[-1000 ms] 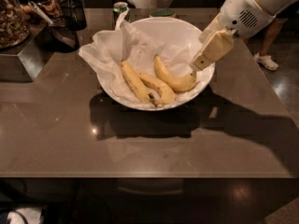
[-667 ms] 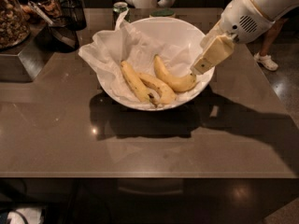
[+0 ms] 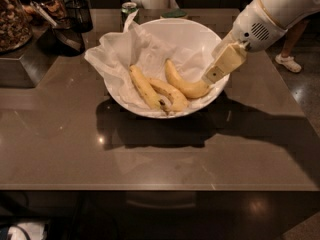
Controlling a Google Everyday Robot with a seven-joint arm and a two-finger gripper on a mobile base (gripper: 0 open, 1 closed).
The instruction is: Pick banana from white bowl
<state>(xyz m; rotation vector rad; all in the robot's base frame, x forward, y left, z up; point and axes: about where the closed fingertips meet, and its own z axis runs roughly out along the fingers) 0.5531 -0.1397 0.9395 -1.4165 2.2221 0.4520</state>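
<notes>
Gripper (image 3: 209,78) sits low over the right rim of the bowl (image 3: 196,33), reaching in from the upper right. Its tip is at the right end of the banana (image 3: 179,83), touching it or just beside it; I cannot tell which.

Banana position: right half of the bowl, on the paper (image 3: 125,54). Its long axis runs from upper left, near the bowl's centre, and curves down and right toward the rim. So the body lies left of the gripper, and the gripper meets it end-on rather than across the middle.

Judgement: the grasp turns on this offset. A hold this close to the tip looks likely to slip or pivot; a hold further left along the body would be safer.

Two other bananas lie just left: a slim one (image 3: 144,86) and a stubby one (image 3: 171,95), the latter near or touching the target's underside.

Hidden or unclear:
- The gripper covers the banana's right end, and its stem is not seen.

Open or closed state of the gripper: part open.
Whether the banana is lifted or resting: resting.
</notes>
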